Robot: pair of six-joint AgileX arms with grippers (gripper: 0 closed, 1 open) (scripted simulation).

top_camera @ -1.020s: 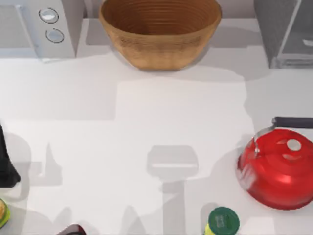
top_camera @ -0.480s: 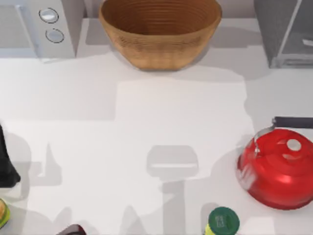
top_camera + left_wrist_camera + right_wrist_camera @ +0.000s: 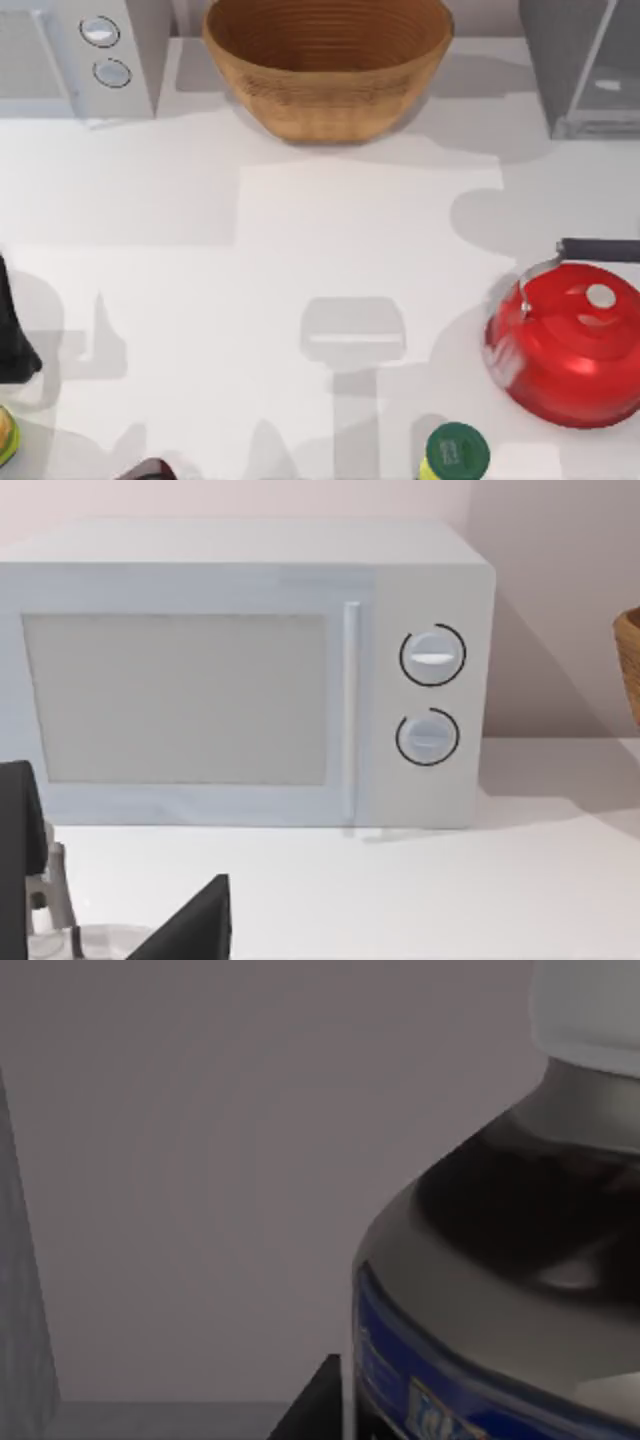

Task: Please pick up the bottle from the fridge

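Apparently I'm mid-reach: my right wrist view sits very close to the bottle (image 3: 500, 1260), its white cap (image 3: 590, 1010) above a grey interior wall, so I judge it is inside the fridge (image 3: 580, 70) at the table's far right corner. Whether my right claw has closed I cannot tell. Lifting out remains.
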